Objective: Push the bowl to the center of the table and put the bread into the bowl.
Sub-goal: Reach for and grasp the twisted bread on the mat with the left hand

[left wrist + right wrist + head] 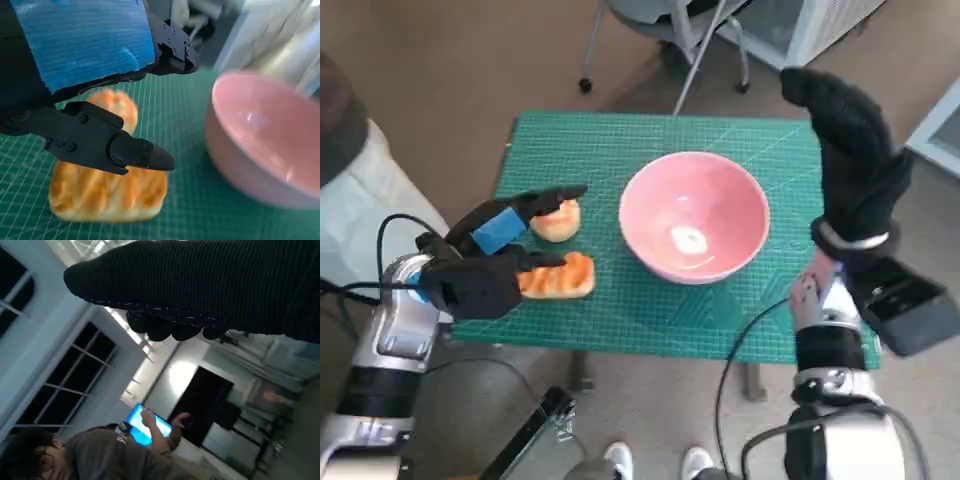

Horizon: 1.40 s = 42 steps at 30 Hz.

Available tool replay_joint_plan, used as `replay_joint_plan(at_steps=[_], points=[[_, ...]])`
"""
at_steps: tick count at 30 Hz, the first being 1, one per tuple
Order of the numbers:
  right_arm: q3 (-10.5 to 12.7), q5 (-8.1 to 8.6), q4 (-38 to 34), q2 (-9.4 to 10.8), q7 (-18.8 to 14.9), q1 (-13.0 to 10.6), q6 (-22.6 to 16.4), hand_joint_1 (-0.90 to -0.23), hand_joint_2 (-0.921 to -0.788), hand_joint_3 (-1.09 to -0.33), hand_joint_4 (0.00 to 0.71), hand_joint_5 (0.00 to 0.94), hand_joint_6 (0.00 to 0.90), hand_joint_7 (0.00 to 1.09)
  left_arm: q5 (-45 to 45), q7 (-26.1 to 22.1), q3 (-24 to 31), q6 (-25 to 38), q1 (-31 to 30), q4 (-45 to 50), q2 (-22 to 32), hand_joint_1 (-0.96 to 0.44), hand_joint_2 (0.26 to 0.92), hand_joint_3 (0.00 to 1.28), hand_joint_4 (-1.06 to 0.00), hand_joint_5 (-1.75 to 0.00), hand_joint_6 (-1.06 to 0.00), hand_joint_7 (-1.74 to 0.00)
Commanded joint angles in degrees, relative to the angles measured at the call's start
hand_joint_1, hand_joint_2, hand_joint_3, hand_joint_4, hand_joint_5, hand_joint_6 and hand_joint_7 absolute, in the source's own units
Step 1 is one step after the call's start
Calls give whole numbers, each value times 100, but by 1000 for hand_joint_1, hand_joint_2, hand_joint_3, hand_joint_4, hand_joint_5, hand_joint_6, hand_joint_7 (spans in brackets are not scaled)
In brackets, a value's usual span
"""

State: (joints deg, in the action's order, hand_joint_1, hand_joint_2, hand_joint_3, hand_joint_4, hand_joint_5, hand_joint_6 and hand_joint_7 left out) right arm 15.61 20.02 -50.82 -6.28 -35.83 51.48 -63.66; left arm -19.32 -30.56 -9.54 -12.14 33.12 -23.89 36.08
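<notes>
Head view: right hand raised off the table beside the pink bowl, holding nothing; bowl sits mid-mat.
Left wrist view: left hand spread over the bread, poised to grasp.
Right wrist view: glove fingers curled in; a person beyond.

Nearer bread: its end under the left hand is covered by the fingers in the head view; whether they touch it cannot be told.
Farther bread: mostly hidden behind the left hand's fingers in the left wrist view.
Bowl: blurred, and cut off by the picture's edge on its side away from the left hand.
Right hand: raised off the desk; its palm side does not show.
Person: beyond the right hand, dim and cut by the picture's edge.
</notes>
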Motion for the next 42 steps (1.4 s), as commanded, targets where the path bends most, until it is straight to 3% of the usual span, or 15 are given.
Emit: replay_joint_plan(at_steps=[1,10,18,25,30,33,35,37,38,42], points=[[-68,-50,67,20,119,-181,-23,-621,-921,-730,370,13,90,812,-340,-59,-326,68,290,-428,-12,-355,869,0,-294,0,-357,-79],[-141,-38,115,-7,188,-237,-13,-617,-921,-728,374,13,93,816,-895,-169,-886,382,678,-1199,-122,-323,844,0,-278,0,-362,-52],[-181,-104,104,-21,304,-262,-11,-623,-921,-726,375,12,94,815,-1283,-576,-1372,1003,898,-1519,-234,-288,838,0,-234,0,-356,-32],[-237,-72,103,-15,302,-282,-4,-616,-921,-726,373,10,95,814,-1471,-432,-1659,1145,1002,-2070,-461,-243,831,0,-212,0,-351,-21],[-269,-22,98,-1,273,-292,-4,-611,-921,-728,373,9,94,813,-1546,-141,-1789,928,975,-2394,-521,-186,830,1,-276,-27,-412,-48],[-280,-15,93,2,270,-297,-1,-610,-921,-727,373,8,93,812,-1554,-29,-1830,692,927,-2426,-459,-139,849,8,-405,-71,-525,-111],[-285,-27,89,3,282,-297,-4,-608,-921,-727,373,8,92,811,-1527,-24,-1826,569,909,-2387,-406,-106,874,5,-584,-91,-560,-343],[-288,-44,88,3,299,-299,-13,-607,-921,-727,373,8,91,810,-1480,-55,-1799,470,891,-2317,-353,-228,897,81,-693,-163,-568,-826],[-290,-51,88,2,307,-300,-17,-607,-921,-728,373,8,89,808,-1459,-72,-1784,431,884,-2285,-333,-275,906,106,-699,-302,-576,-1005],[-291,-64,73,1,325,-304,-34,-607,-921,-728,370,6,82,806,-1351,-294,-1711,463,776,-1911,-226,-336,917,147,-648,-564,-575,-1250]])
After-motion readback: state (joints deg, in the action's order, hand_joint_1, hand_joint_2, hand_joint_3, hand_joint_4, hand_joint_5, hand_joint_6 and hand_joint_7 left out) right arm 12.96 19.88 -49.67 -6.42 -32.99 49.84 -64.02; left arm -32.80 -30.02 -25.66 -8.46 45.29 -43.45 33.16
